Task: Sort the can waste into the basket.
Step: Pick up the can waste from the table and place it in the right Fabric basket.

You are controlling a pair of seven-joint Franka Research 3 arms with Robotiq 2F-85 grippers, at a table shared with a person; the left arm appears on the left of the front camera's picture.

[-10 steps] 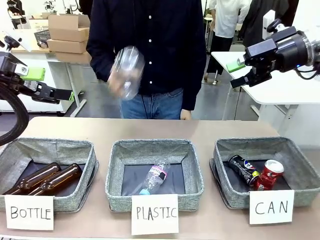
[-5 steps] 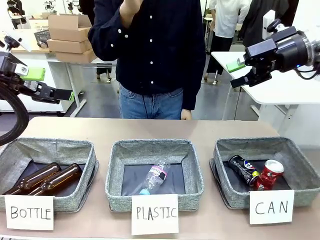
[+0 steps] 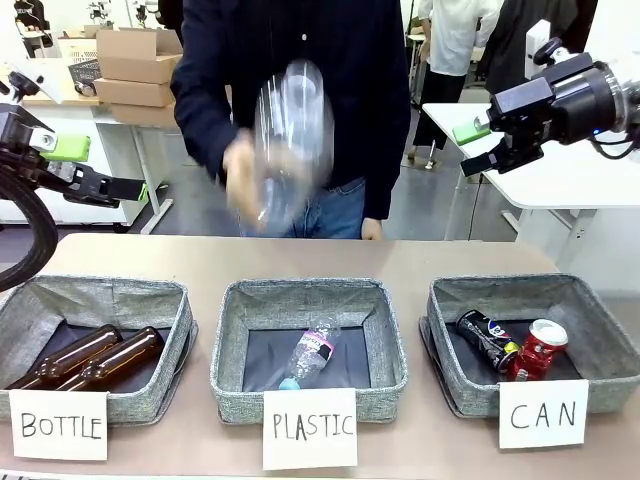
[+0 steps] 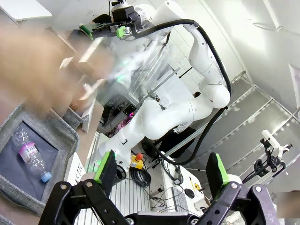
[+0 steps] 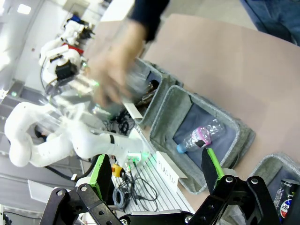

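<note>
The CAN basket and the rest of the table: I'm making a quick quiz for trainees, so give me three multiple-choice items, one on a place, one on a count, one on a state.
1. Where is the red can?
A. In the basket lettered CAN
B. In the basket lettered PLASTIC
C. On the bare table

2. How many brown glass bottles lie in the BOTTLE basket?
A. None
B. Two
C. Four

3. What state is the right pincer in?
A. Shut on a can
B. Shut on a bottle
C. Open, holding nothing

Answers:
1 A: the red can lies beside the black-and-blue can inside the CAN basket.
2 B: two brown glass bottles lie side by side in the BOTTLE basket.
3 C: the right pincer is raised above the table, fingers apart with nothing between them.
</note>
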